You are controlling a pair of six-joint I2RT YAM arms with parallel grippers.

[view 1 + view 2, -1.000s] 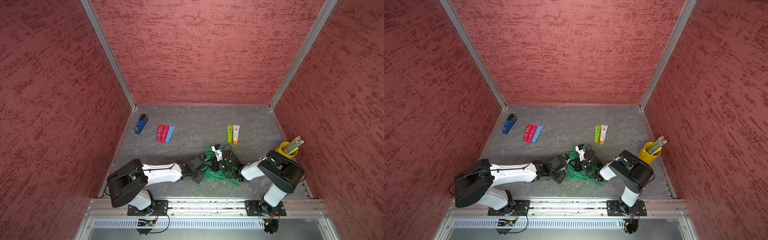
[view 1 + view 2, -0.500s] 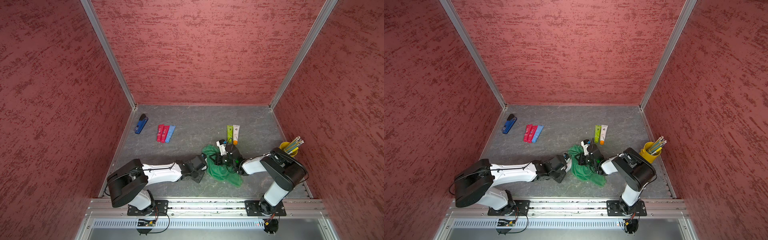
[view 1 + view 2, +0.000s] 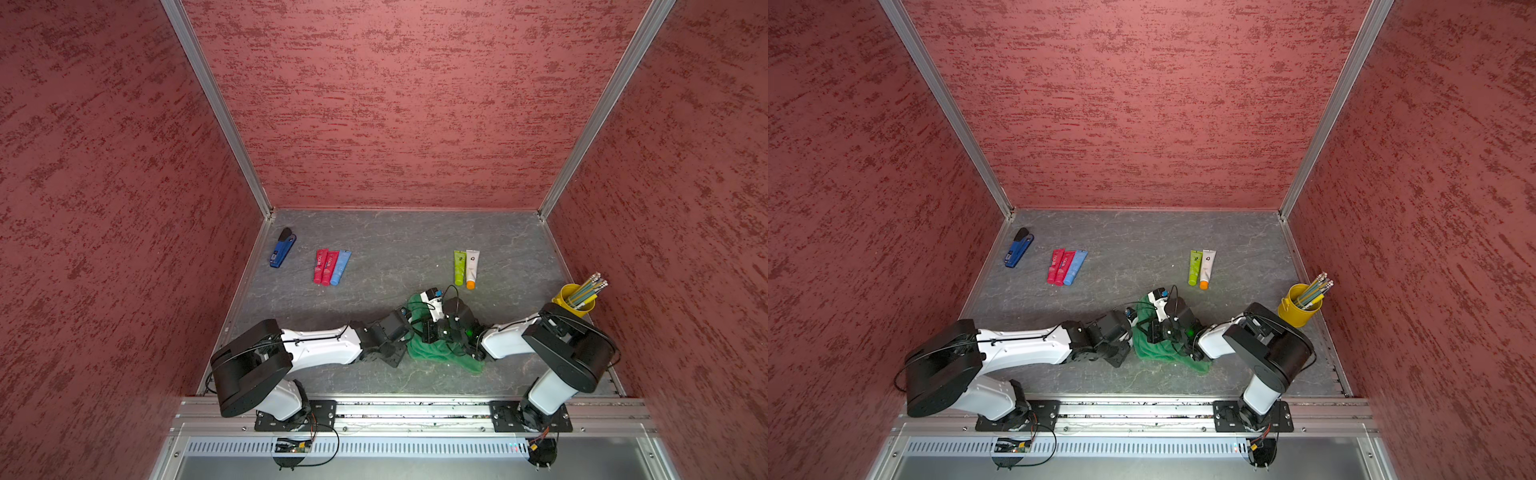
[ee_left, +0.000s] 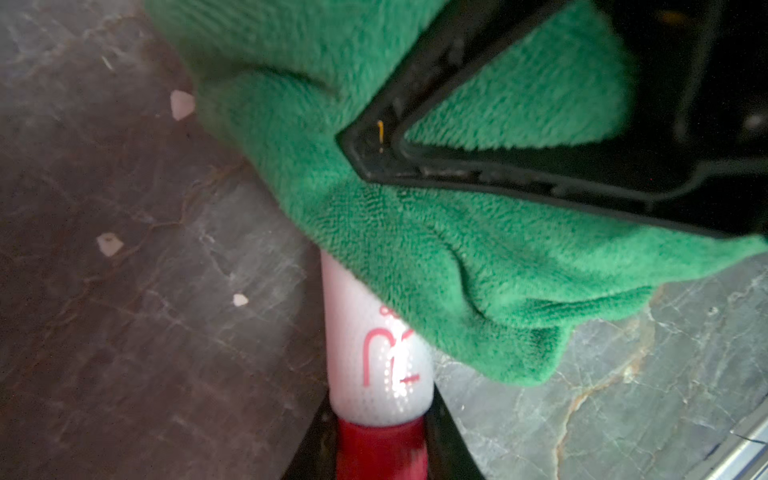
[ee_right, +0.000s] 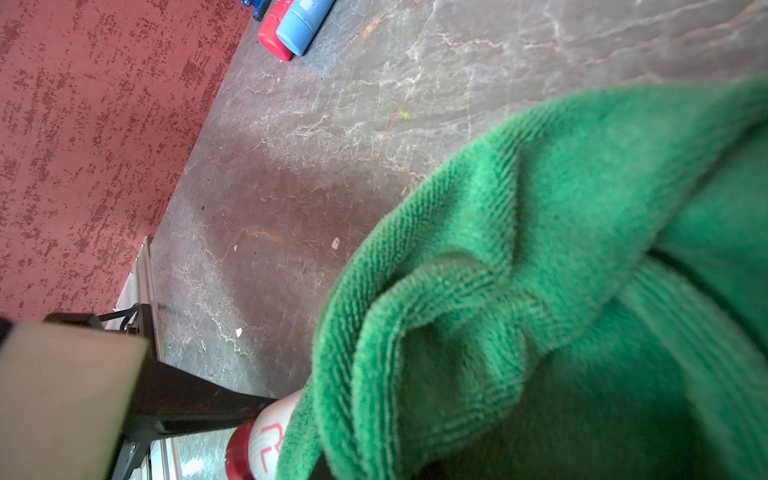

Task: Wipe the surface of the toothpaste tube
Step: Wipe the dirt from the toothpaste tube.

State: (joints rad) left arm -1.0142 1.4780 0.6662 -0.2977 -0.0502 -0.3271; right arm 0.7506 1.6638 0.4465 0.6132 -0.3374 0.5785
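A green cloth [image 3: 428,353] lies bunched on the gray table [image 3: 374,241] between two robot arms. The toothpaste tube [image 4: 374,357], white with red lettering and a red cap, pokes out from under the cloth's edge on the left arm's side. Its far end is buried beneath the folds.

The left gripper [image 4: 380,451] pinches the tube at the red cap, one black finger on each side. The left wrist view does not show whether the tube rests on the table or hangs just above it.

The right gripper [image 3: 429,332] sits on top of the cloth with its jaws pressed together on a gathered fold. One of its black fingers [image 4: 370,166] bears down on the fabric just over the covered part of the tube. In the right wrist view the cloth [image 5: 519,311] fills most of the picture, and only the capped end of the tube [image 5: 266,440] shows beside it.

Other items sit well apart from the cloth:
- Beyond it, toward the back wall, lie two red tubes and a blue one [image 3: 331,267].
- A green and a white tube [image 3: 466,268] lie nearer the cloth.
- A blue stapler [image 3: 283,252] lies farther off than the red tubes.
- A yellow cup of pencils [image 3: 575,297] stands off to the cloth's right-arm side.
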